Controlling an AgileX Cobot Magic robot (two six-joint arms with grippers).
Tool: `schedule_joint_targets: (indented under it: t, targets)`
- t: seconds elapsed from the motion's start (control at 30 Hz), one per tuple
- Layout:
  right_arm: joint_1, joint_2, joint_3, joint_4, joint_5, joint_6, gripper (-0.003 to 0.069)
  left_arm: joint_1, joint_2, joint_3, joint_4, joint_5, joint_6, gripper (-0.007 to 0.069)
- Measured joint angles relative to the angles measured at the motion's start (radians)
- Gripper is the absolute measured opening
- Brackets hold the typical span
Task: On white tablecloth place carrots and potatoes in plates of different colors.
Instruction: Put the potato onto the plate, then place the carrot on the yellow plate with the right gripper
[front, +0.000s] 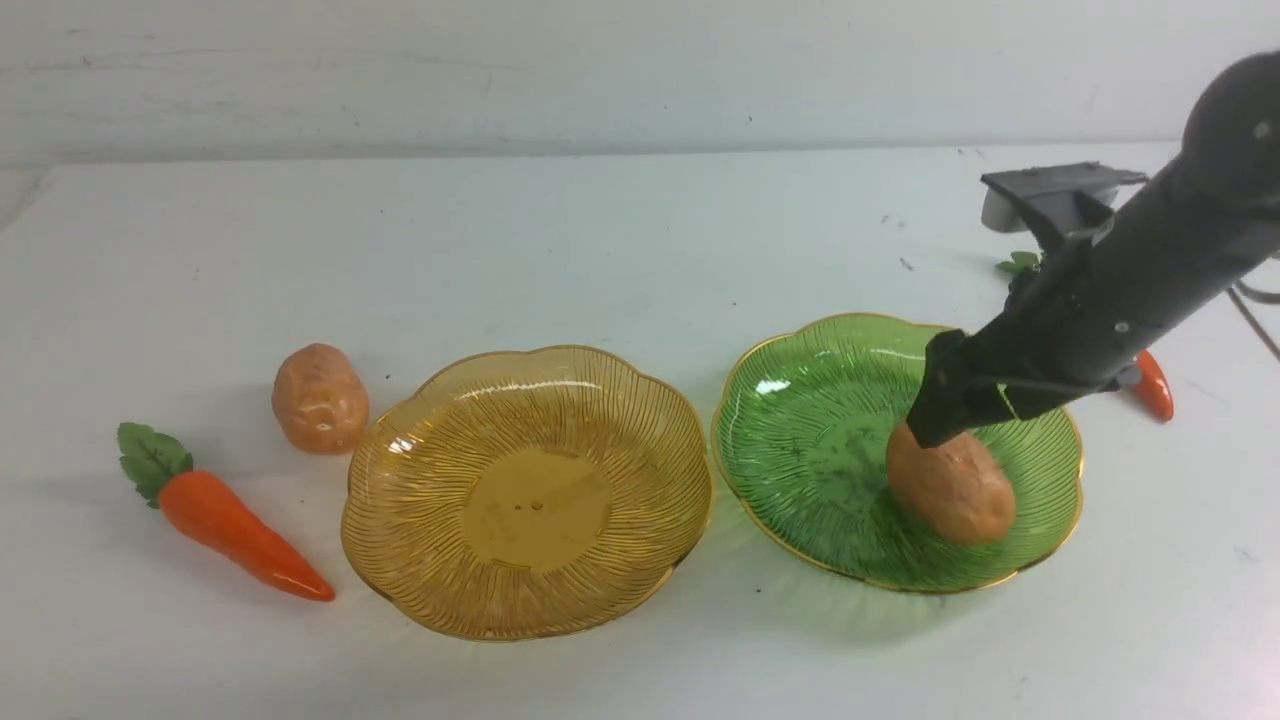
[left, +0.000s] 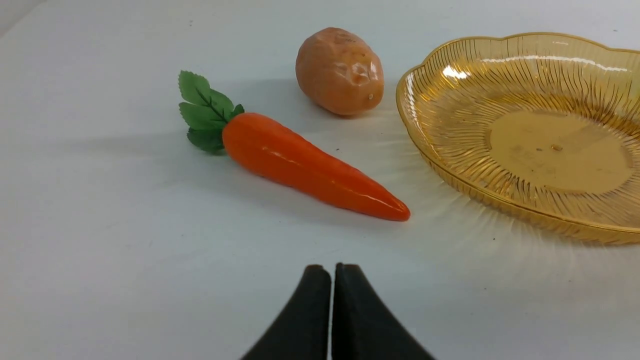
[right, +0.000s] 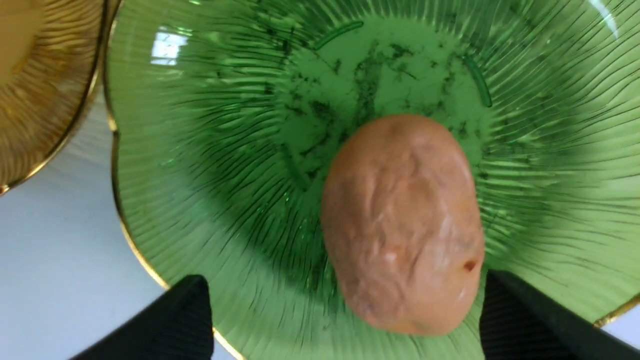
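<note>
1. The left claw (left: 332, 280) is clenched: its two fingers are pressed together with nothing between them, above the white tablecloth (front: 640, 250).
2. The left carrot (front: 235, 530) lies on the cloth at 8 o'clock from the amber plate (front: 420, 470).
3. The left potato (front: 320, 397) sits at 10 o'clock from this plate, just beside its rim.
4. The green plate (front: 800, 450) stands at 3 o'clock from the amber plate, the rims very near.
5. The right potato (front: 950, 490) rests inside the green plate, at 4 o'clock from its centre.
6. The right claw (front: 938, 425) is released, with its fingers spread wide on both sides of this potato.
7. The right carrot (front: 1155, 385) lies at 3 o'clock from the green plate, mostly hidden behind the right arm (front: 1130, 280).
</note>
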Motion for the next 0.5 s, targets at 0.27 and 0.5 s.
schedule_joint_targets:
  t: [0.27, 0.5]
  targets:
    - [0.000, -0.046, -0.165, -0.104, 0.164, 0.145, 0.0321, 0.000, 0.000, 0.000, 0.000, 0.000, 0.000, -0.0003]
    - [0.000, -0.340, -0.030, -0.108, 0.178, 0.174, -0.0006, 0.000, 0.000, 0.000, -0.100, -0.009, -0.071, -0.0003]
